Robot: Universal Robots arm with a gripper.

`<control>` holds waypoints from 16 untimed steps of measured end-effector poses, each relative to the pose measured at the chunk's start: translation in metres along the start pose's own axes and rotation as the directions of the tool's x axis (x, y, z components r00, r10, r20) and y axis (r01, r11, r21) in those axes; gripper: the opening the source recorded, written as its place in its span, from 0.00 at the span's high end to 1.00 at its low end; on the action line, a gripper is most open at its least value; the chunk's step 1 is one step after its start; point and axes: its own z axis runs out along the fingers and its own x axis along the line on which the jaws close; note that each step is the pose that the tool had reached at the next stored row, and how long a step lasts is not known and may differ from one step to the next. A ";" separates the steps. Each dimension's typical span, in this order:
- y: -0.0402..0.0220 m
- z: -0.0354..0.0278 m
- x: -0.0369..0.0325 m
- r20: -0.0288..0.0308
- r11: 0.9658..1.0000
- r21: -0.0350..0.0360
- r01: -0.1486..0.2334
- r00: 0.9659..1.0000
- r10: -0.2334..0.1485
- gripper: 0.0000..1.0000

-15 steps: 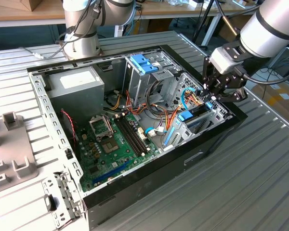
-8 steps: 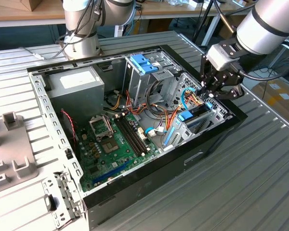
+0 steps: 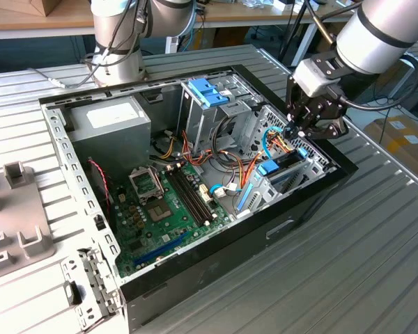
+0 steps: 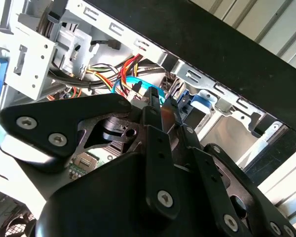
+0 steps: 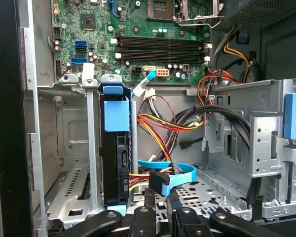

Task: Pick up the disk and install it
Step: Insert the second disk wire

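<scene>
Hovering inside one computer case (image 3: 195,264) — one tool (image 3: 301,136), fingers part open and empty, beside one seated disk (image 5: 117,163).

A grey ribbed metal desk (image 3: 376,264) carries the work. An open computer case (image 3: 216,257) lies on its side across the middle of it, black walls around the open top. At the exterior view's left, near the front, a grey moulded fixture (image 3: 14,223) rests on the desk just beside the case. At the far side a robot arm's base (image 3: 118,66) stands on the desk behind the case.
</scene>
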 end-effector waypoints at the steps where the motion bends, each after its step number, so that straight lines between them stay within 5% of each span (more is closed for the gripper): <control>1: 0.0000 0.0000 0.0000 0.000 1.000 0.000 0.000 1.000 0.000 0.75; 5: -0.0001 0.0000 0.0000 0.000 1.000 0.000 0.000 1.000 0.000 0.56; 11: -0.0009 -0.0135 -0.0027 0.001 1.000 0.000 0.000 1.000 0.000 0.56; 16: 0.0009 -0.0148 -0.0030 0.001 1.000 0.000 0.000 1.000 0.000 0.56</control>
